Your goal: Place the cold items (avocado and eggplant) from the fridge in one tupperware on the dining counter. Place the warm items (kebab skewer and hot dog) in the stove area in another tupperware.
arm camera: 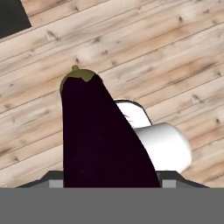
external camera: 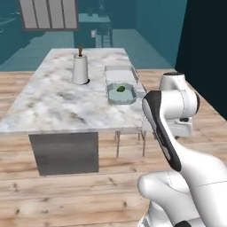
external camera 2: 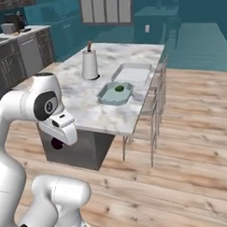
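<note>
The gripper [arm camera: 105, 183] is closed on the eggplant [arm camera: 94, 135], jaws part-way apart to take its girth; the dark purple body rises between the finger tips in the hand view, green cap at the far end, over bare plank floor [arm camera: 175, 48]. In the right base view a dark bit of the eggplant [external camera 2: 56, 143] shows under the hand, held low beside the counter's near end.

On the marble counter [external camera: 53, 106] sits a clear tub [external camera: 120, 93] near the right edge, towards the near end, with a small green avocado [external camera: 120, 89] inside (it lies about mid-tub). Just beyond it, along the same right edge, is a second tub [external camera: 119, 73], white. A white paper-towel roll [external camera: 80, 69] stands upright near the counter's middle, left of the tubs and apart from them.

Stools [external camera 2: 154, 104] line the counter's right side. The arm's own elbow [external camera: 170, 106] stands between the left base camera and that edge.
</note>
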